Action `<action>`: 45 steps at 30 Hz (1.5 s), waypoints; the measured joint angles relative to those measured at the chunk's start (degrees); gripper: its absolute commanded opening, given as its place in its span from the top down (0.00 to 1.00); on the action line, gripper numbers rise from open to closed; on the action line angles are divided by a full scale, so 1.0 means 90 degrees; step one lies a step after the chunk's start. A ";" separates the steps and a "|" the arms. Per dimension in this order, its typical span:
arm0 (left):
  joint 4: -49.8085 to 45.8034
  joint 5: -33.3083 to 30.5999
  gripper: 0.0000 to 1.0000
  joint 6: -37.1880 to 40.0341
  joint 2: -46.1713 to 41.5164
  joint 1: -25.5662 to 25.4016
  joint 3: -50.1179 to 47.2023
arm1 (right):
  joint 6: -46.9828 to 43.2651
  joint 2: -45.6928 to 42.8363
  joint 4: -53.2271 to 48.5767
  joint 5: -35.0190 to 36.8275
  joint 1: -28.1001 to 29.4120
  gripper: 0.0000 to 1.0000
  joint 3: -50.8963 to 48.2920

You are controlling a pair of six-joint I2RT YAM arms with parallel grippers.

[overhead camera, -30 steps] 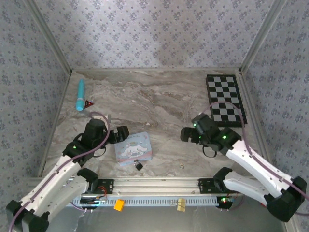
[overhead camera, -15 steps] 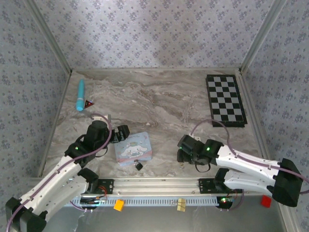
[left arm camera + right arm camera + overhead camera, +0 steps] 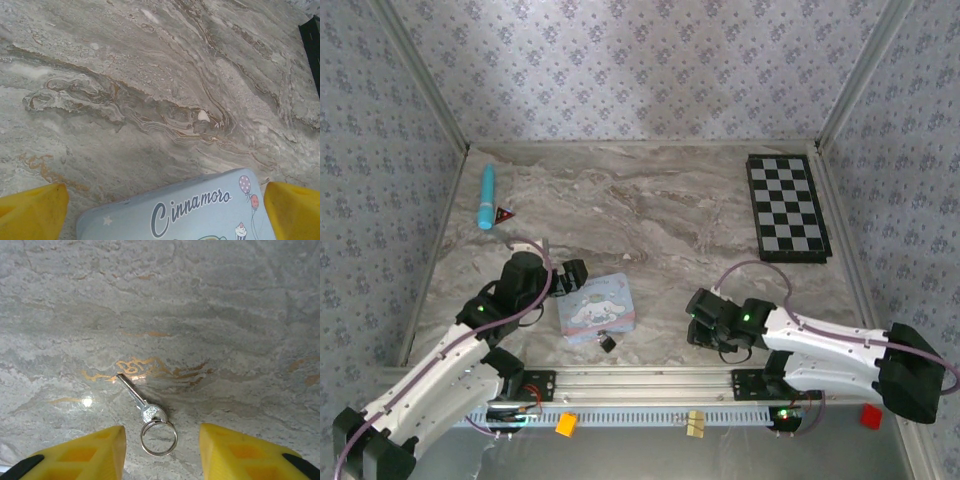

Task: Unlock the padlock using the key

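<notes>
Down near the front edge of the table [image 3: 650,210], the padlock [image 3: 607,343], tiny and black, sits at the near side of the light-blue tin [image 3: 597,310], possibly touching it; too small to say. The key [image 3: 145,407] lies flat well off to its right, ring between the yellow fingers [image 3: 100,452] of the right gripper [image 3: 161,434], which stand partly apart with nothing gripped; left gripper [image 3: 162,205] spread wide, held well above the table by the tin's far left corner.

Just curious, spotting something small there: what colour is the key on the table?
Shiny silver; the key shows best in the right wrist view.
</notes>
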 measured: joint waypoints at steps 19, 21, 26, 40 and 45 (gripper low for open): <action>0.0148 -0.0002 0.00 -0.0073 0.0000 0.0000 -0.0087 | 0.0112 0.0928 0.0177 -0.0151 0.0189 0.66 0.0194; 0.0165 -0.0002 0.00 -0.0073 0.0002 0.0000 -0.0087 | 0.0083 0.1054 0.0104 -0.0109 0.0233 0.67 0.0287; 0.0165 -0.0002 0.00 -0.0070 0.0012 0.0000 -0.0087 | 0.0010 0.1350 -0.0068 -0.0019 0.0325 0.68 0.0495; 0.0168 -0.0095 0.00 -0.0068 0.0017 0.0000 -0.0087 | -0.0104 0.1744 -0.0355 0.0121 0.0571 0.74 0.0899; 0.0165 -0.0095 0.00 -0.0068 0.0017 0.0000 -0.0090 | -0.0107 0.1744 -0.0364 0.0141 0.0571 0.75 0.0903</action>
